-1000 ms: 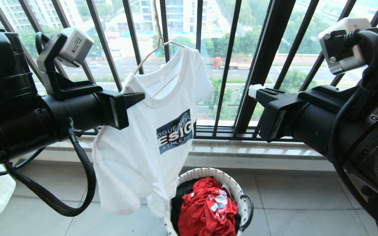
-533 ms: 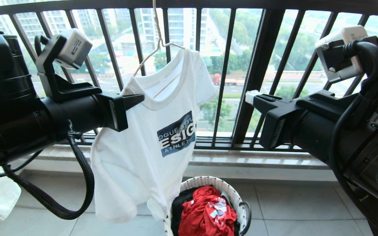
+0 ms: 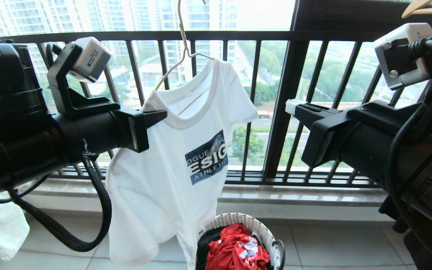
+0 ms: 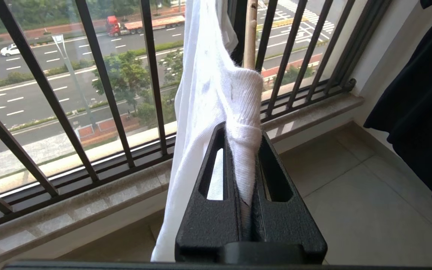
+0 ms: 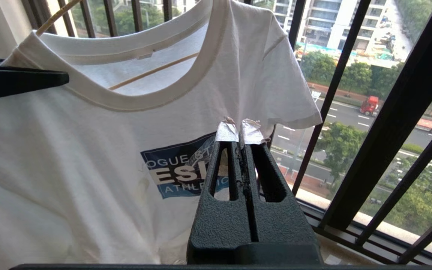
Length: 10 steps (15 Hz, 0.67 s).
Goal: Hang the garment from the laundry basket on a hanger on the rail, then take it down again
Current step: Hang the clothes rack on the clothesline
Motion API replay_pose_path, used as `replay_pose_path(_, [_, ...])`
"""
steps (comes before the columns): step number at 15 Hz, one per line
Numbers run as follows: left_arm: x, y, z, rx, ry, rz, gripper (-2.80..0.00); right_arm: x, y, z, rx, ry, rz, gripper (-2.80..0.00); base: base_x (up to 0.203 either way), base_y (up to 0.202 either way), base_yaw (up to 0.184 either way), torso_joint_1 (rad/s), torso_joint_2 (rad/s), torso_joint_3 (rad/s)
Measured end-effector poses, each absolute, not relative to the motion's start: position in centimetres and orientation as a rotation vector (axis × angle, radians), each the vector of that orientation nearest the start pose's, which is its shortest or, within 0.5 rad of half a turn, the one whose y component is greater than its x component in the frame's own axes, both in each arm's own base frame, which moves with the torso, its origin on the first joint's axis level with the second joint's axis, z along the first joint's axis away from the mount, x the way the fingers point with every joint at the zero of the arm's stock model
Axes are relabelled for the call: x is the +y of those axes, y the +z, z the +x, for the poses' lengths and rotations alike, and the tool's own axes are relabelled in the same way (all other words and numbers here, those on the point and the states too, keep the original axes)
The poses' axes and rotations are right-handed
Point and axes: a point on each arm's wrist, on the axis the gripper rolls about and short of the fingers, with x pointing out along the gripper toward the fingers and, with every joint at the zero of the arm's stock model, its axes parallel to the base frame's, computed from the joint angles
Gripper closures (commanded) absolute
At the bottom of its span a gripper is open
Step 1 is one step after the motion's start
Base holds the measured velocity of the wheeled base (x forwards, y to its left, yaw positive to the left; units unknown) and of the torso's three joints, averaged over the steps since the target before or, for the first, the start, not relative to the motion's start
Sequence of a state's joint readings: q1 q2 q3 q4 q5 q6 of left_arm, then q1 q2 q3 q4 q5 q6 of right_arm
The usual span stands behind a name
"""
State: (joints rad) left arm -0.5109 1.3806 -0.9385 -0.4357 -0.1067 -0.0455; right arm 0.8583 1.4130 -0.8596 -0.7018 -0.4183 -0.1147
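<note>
White T-shirt [image 3: 174, 157] hangs on the thin cream hanger [image 3: 180, 56] in front of the black window railing [image 3: 283, 112]; the rail itself is out of frame above. Left gripper [image 3: 159, 114] is clamped on the shirt's shoulder by the collar, with bunched white fabric pinched between its jaws in the left wrist view. Right gripper [image 3: 291, 107] is closed with nothing between its taped tips, held off to the side of the shirt's far sleeve, not touching it. Laundry basket [image 3: 264, 232] sits on the tiled floor below the shirt hem, with a red garment [image 3: 234, 251] and dark cloth inside.
</note>
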Motion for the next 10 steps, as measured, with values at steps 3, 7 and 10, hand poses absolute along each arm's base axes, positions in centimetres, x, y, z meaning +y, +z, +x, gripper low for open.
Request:
replay_pose_path(3, [-11.79,28.66,20.54,0.024,-0.617,-0.042,0.0,17.74,28.23,16.75,-0.14,0.427,-0.013,0.0,0.0,0.0,0.0,0.0,0.0,0.209])
replay_pose_path(7, [-11.8,28.64,20.55,0.025,-0.618,-0.041,0.0,18.24,27.72,17.23,-0.122,0.43,-0.02,0.0,0.0,0.0,0.0,0.004,0.0,0.187])
replay_pose_path(10, [-11.77,28.34,20.52,0.035,-0.617,-0.04,0.0,18.34,27.46,17.3,-0.115,0.44,-0.026,0.0,0.0,0.0,0.0,0.004,0.0,0.043])
